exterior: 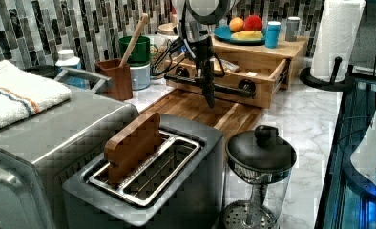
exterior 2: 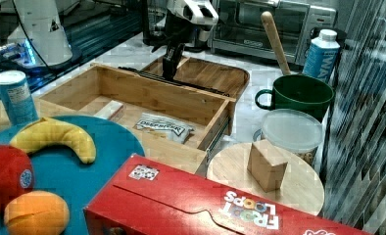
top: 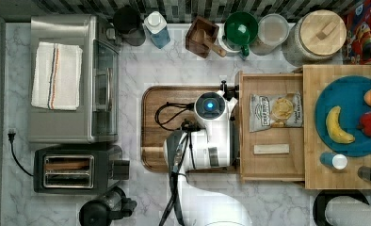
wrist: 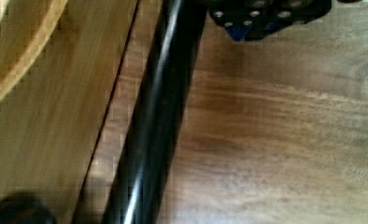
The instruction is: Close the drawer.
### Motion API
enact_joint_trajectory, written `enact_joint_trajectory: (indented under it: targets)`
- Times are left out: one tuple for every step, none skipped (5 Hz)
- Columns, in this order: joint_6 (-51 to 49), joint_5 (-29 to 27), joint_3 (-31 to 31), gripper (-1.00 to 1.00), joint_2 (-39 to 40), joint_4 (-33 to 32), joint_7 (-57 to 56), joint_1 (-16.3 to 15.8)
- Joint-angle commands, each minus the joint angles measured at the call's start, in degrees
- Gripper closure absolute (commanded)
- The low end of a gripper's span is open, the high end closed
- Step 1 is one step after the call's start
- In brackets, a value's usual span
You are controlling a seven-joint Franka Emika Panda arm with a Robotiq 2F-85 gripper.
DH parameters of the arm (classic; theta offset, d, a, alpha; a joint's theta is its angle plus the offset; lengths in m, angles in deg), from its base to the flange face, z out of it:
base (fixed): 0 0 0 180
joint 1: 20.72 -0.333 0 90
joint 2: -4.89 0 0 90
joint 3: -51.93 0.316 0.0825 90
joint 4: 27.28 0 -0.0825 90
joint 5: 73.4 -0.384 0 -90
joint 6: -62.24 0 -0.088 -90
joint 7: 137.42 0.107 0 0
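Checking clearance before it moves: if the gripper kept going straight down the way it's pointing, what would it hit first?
Probably the brown wooden tray right beneath the gripper, just in front of the drawer handle; how much gap remains is unclear.

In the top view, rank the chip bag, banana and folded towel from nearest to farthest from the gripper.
Gripper hangs by the drawer handle.
1. Chip bag: inside the drawer, just to the top view's right of the gripper.
2. Banana: farther right, on the blue plate.
3. Folded towel: far on the top view's left, on the toaster oven.

Light-wood drawer (top: 271,165), black handle (wrist: 154,126); blue plate (top: 350,143); red-striped white towel (top: 56,75).
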Motion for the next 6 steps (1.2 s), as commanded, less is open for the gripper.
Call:
enact_joint_trajectory:
  targets:
    - [5.62, -1.58, -7.06, 1.00, -3.08, 4.26, -11.00, 11.04]
    - [5.92, -1.29, -8.94, 1.00, -3.36, 4.70, -13.05, 13.46]
    - [6.99, -1.49, -10.84, 1.00, -2.38, 6.03, -14.74, 15.24]
    - [8.14, -5.24, -12.06, 1.00, -0.13, 8.89, -20.90, 17.54]
    - [7.34, -8.04, -11.77, 1.00, 3.03, 13.93, -27.19, 20.92]
    - [6.12, -9.20, -11.66, 1.00, 5.60, 18.57, -32.88, 23.25]
